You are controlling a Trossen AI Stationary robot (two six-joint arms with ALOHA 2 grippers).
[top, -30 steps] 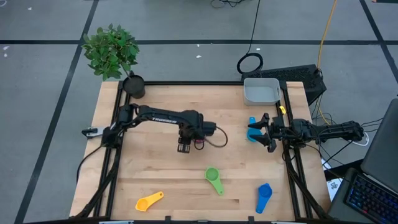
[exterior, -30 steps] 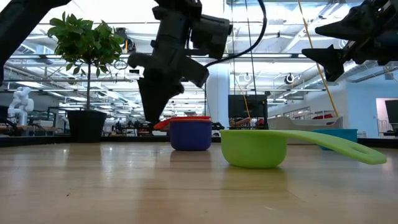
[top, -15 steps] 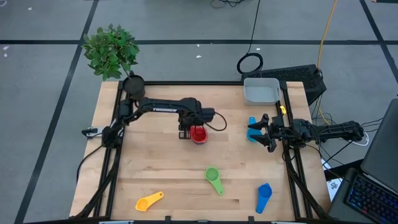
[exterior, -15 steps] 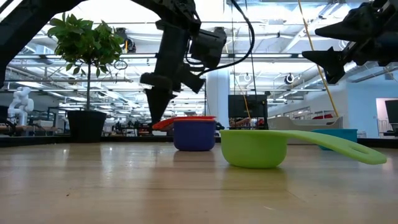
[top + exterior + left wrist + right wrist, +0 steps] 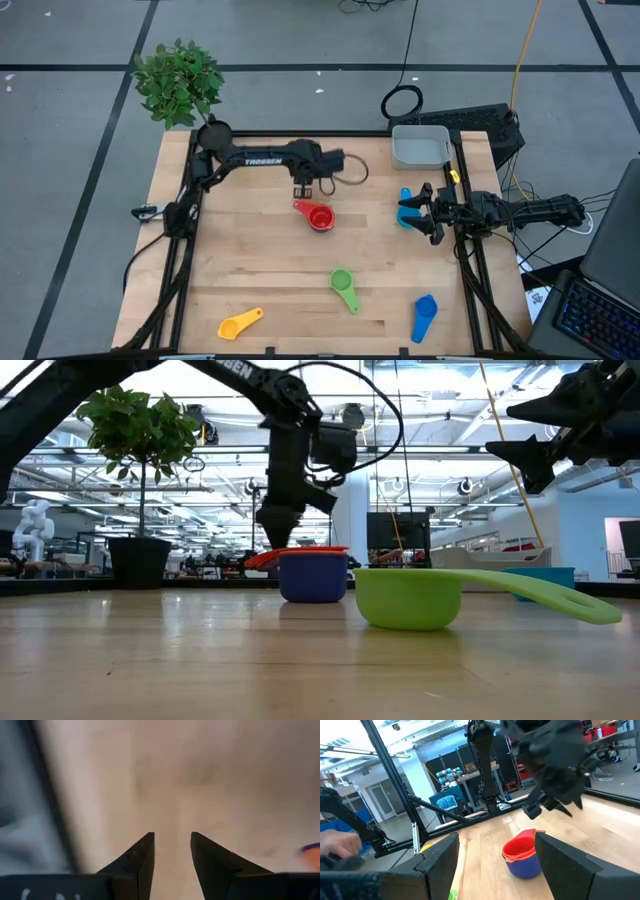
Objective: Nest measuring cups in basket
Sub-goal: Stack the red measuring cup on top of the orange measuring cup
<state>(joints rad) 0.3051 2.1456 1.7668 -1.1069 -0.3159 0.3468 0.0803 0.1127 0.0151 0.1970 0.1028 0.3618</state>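
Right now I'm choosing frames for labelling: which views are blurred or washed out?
Left wrist view: the wooden tabletop is smeared by blur. Right wrist view: the left gripper is blurred. Low view: bright backlight overhead, but the green plastic measuring cup is sharp. High view: evenly lit.

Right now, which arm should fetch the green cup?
Left, probably. The left gripper hangs open and empty near the red cup, up-table from the green cup. The right gripper hovers by the light blue cup.
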